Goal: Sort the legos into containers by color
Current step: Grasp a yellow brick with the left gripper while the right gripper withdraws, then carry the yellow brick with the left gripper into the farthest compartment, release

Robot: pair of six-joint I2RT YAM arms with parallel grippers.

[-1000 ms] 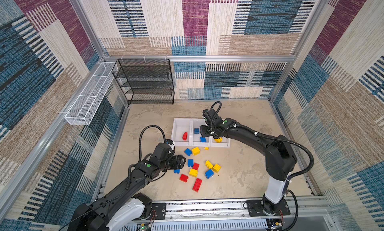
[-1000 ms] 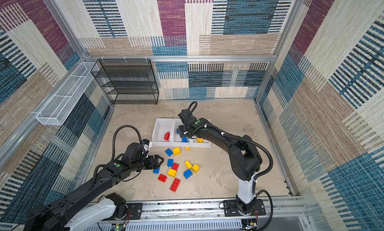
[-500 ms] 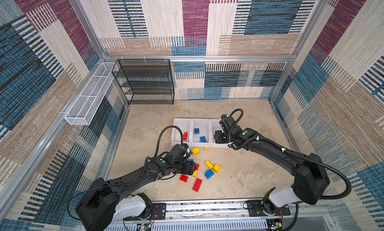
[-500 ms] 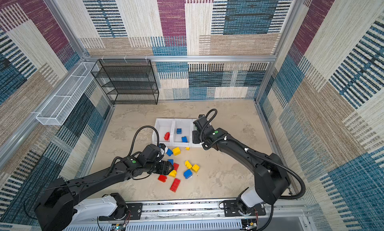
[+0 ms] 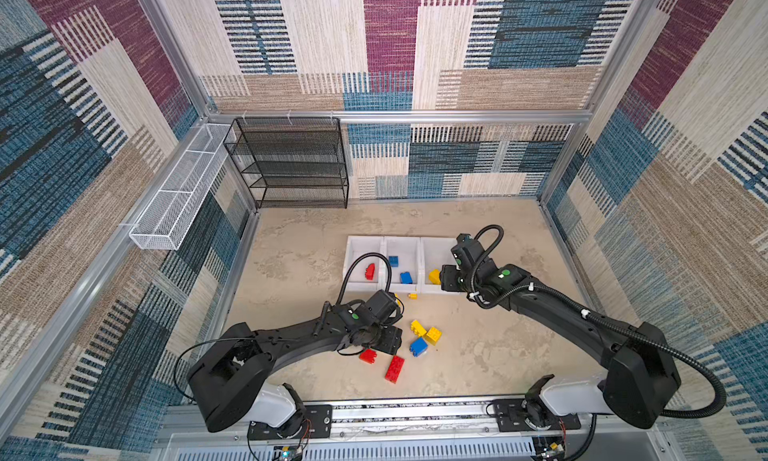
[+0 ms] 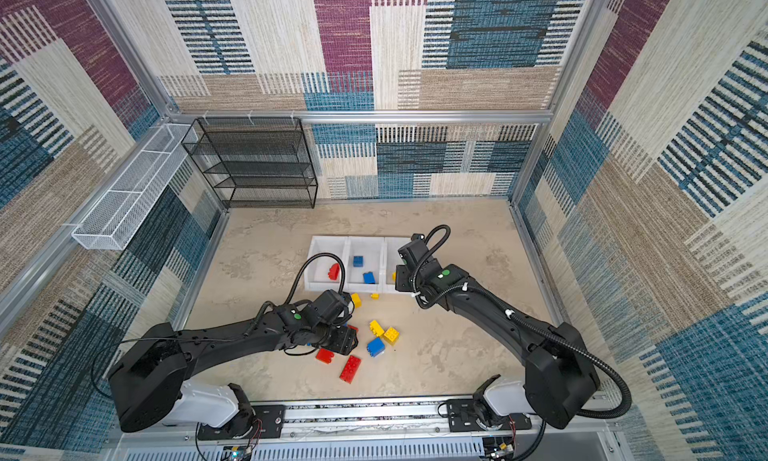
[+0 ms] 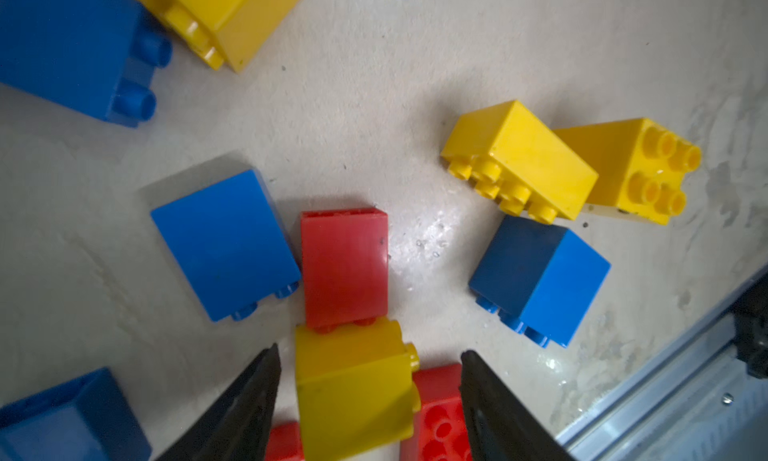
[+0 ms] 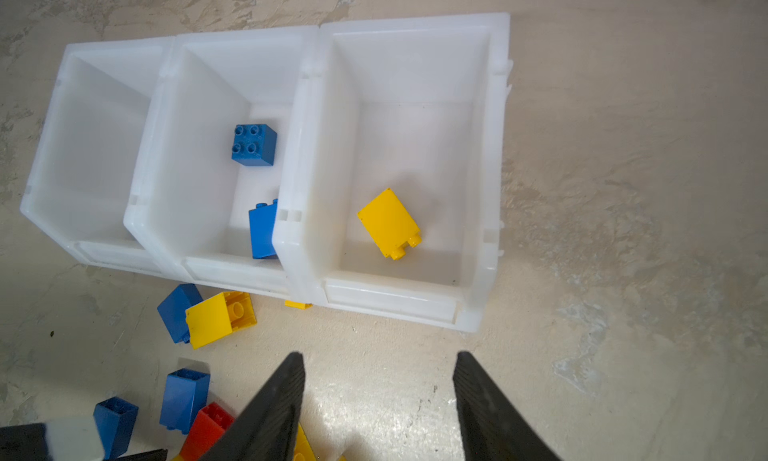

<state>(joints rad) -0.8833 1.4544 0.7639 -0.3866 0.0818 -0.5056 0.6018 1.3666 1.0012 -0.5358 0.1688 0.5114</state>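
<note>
Beige tabletop (image 8: 623,189): my right gripper (image 8: 379,354), jaws apart and empty, has withdrawn, one yellow brick (image 8: 389,223) binned; left gripper (image 7: 368,351), narrowing but unclamped, straddles the next brick (image 7: 353,388).

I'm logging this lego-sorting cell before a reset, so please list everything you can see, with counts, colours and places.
Bins: three, white, side by side mid-table.
Binned red brick: one, red, left-hand bin.
Binned blue bricks: two, blue, middle bin.
Binned yellow brick: one, yellow, right-hand bin.
Loose bricks: at least three red, four blue, four yellow, on the table before the bins; the left arm hides some.
Shelf: one, black mesh, back-left corner.
Basket: one, white wire, on the left wall.
Left gripper: one, black, open astride a loose yellow brick.
Right gripper: one, black, open and empty, near the right-hand bin.
</note>
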